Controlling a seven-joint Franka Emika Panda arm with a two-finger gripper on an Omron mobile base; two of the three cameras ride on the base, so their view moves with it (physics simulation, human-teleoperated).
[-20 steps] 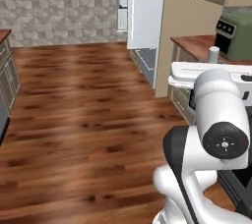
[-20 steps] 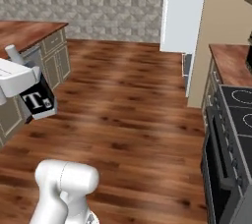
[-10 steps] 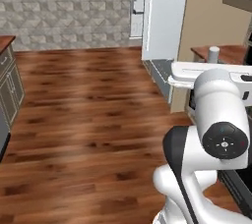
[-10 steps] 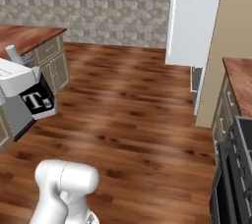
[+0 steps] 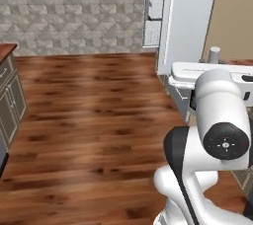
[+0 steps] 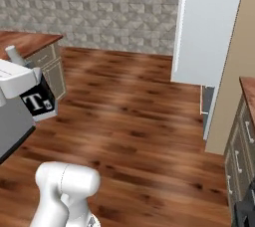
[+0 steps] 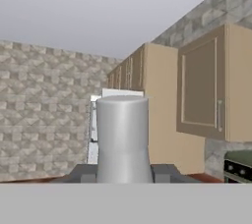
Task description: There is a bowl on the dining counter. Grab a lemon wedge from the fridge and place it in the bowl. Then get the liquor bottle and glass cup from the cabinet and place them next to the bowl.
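The liquor bottle, its grey neck showing, sits right in the tool (image 7: pixel 123 175). The tool's tips pinch it on both sides, neither spread wide nor pressed fully together. Its long axis runs upright, the neck (image 5: pixel 213 49) poking up above the hand, up high and close in on the right of the scene. The fridge (image 5: pixel 189 19) stands far right with its door ajar. Bare floor (image 6: pixel 124 106) stretches ahead, with a tabletop (image 6: pixel 27 42) off to the left. Which way the bowl lies from the tool I cannot tell, and the set-down turns on just that.
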